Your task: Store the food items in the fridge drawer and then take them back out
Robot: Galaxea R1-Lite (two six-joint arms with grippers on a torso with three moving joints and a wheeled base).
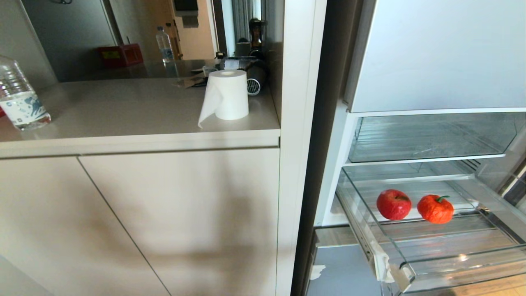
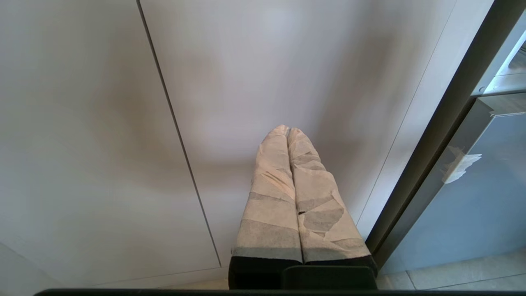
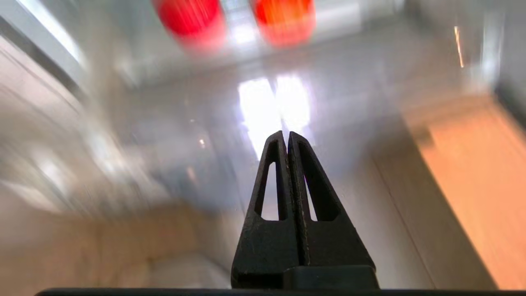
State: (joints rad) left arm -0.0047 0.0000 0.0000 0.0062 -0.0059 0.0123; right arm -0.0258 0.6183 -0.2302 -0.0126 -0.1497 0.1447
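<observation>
Right gripper point(image 3: 287, 137), black slotted fingers, is clenched on nothing, well clear of the fruit, aimed at the wide clear plastic fridge drawer point(image 1: 452, 263). Drawer is pulled out; shiny red apple point(image 1: 393, 204) and round orange-red fruit point(image 1: 435, 209) sit side by side on its ribbed floor, just apart. Storing looks done, so closing the drawer is next: stay shut, push it in with the fruit inside. Left gripper point(image 2: 287, 130), tape-wrapped, pressed together, parked by the beige cabinet door point(image 2: 263, 74).

Left gripper point(image 2: 287, 130) fingers pressed together, right gripper point(image 3: 286, 135) fingers together, empty
</observation>
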